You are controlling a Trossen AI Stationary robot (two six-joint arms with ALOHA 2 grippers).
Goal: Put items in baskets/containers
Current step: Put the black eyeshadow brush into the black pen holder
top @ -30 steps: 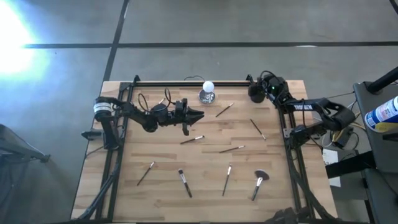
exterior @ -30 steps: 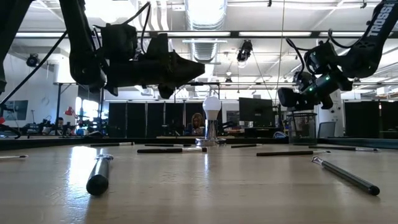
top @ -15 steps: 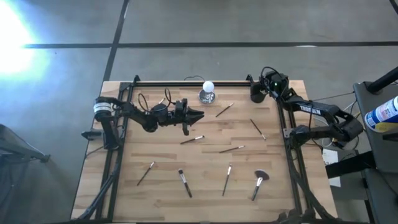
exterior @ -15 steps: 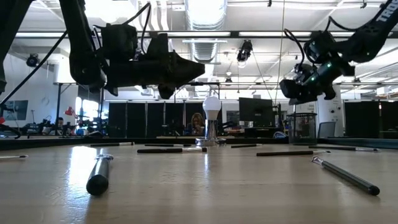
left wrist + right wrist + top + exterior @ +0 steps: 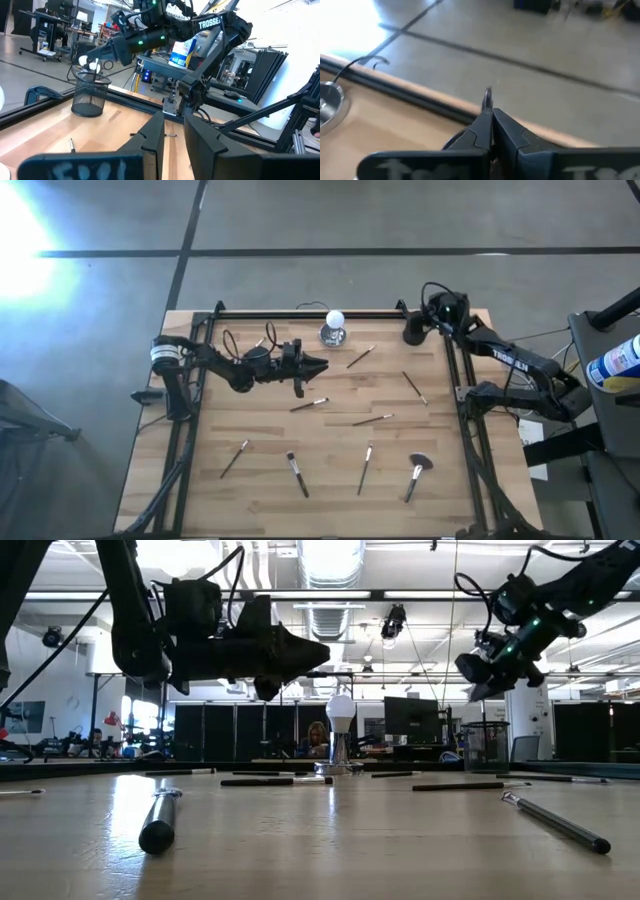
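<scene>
The black mesh cup [image 5: 90, 97] stands at the worktop's far right corner; the right gripper [image 5: 488, 116], fingers pinching a thin brush, has risen above it.

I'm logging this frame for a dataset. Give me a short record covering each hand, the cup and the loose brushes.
left hand: open, empty, hovering over the wooden table
right hand: shut on a thin brush, raised above the cup
small black mesh cup: upright, far right corner
loose slim makeup brushes: at least eight lying flat, including a fan-headed brush
</scene>
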